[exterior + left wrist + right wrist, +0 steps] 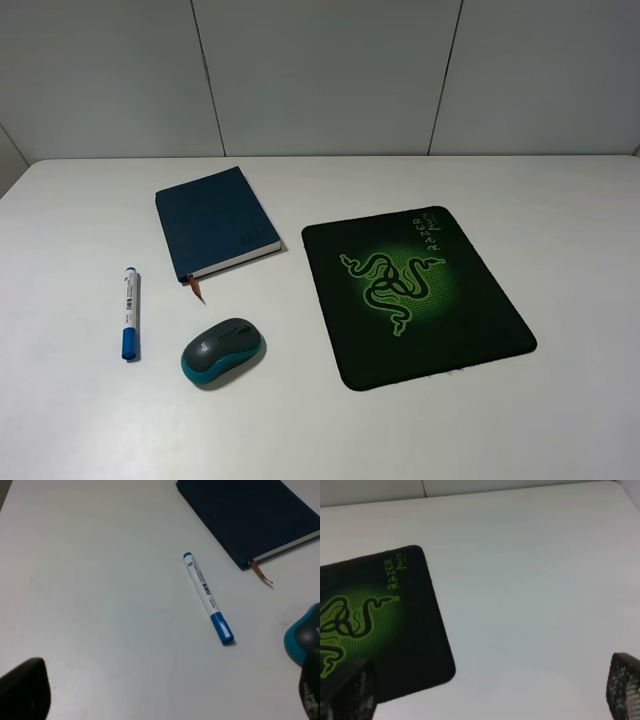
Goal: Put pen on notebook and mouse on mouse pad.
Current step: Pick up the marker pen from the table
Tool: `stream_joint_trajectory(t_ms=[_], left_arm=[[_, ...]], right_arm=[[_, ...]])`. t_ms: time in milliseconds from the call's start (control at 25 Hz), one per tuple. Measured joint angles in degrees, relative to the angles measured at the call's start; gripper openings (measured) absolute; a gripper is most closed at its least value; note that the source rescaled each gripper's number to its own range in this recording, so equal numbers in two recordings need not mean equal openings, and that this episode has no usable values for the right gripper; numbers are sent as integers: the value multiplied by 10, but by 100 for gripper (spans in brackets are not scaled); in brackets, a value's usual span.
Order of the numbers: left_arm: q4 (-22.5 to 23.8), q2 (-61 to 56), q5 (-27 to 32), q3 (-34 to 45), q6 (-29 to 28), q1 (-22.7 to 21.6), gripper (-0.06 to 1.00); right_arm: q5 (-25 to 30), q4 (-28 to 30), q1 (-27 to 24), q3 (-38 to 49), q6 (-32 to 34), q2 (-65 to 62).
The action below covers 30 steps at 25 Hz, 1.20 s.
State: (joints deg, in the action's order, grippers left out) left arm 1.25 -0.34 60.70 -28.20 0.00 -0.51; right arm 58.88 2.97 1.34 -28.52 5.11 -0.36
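High view: no arm in sight. All four things lie flat on the white counter (560,230), none touching. Notebook (215,222) shut, toward the far edge, left of middle, ribbon (197,288) trailing from its near corner. Pen (130,313) toward the left edge, running far-to-near, blue cap nearest the near edge. Mouse (222,351) between pen and pad (415,295), close to the near edge. Pad is right of middle and bare. Nothing placed yet; both jobs look undone. Left wrist view: left hand (169,687) spread wide and empty, one dark finger (25,690) at each side of the picture, hanging above bare counter short of the pen (207,597). Notebook corner (250,515) and mouse edge (300,635) also show. Likely stationed here because pen and notebook share this side, and the pen has clear counter all round for a pinch across the barrel. Right wrist view: right hand (485,687) also wide and empty, over the pad's far right corner (415,630). The mouse is not seen here, so it must reach across for it.
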Motion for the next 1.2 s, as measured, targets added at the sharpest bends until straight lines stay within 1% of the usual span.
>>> stream_joint_trajectory(t_ms=[1200], left_arm=[[0, 0, 0, 0, 0, 0, 100]], right_arm=[[0, 0, 0, 0, 0, 0]])
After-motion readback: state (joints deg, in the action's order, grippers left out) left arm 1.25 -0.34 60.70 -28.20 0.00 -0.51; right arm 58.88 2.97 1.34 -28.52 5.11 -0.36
